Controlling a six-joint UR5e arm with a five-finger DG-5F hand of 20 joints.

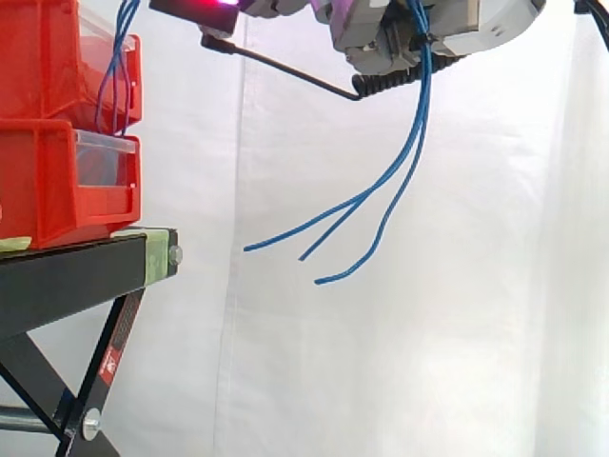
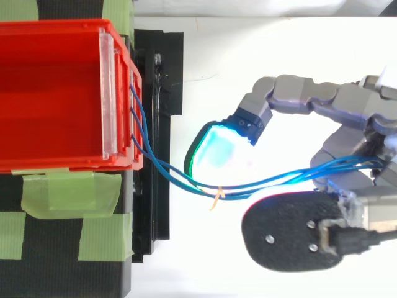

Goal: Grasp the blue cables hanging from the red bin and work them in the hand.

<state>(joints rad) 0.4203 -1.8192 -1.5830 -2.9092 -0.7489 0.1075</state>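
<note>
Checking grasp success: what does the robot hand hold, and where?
The cables, gripped partway along by the robot hand, between the bin and their dangling free ends.

Black stand (image 1: 67, 271), green tape (image 2: 68, 192), white curtain (image 1: 476, 333)

Robotics lab test rig, plain as day. A white curtain (image 1: 400, 333) closes off the whole background of the side view. At that view's left edge, stacked red bins (image 1: 48, 181) sit on a black folding stand (image 1: 76, 271), and its top is patched with green tape (image 2: 68, 192), seen at the lower left of the top view. On the right there, a mechanical hand (image 2: 347, 102) with glowing pads grips blue cables (image 1: 422, 95).
</note>
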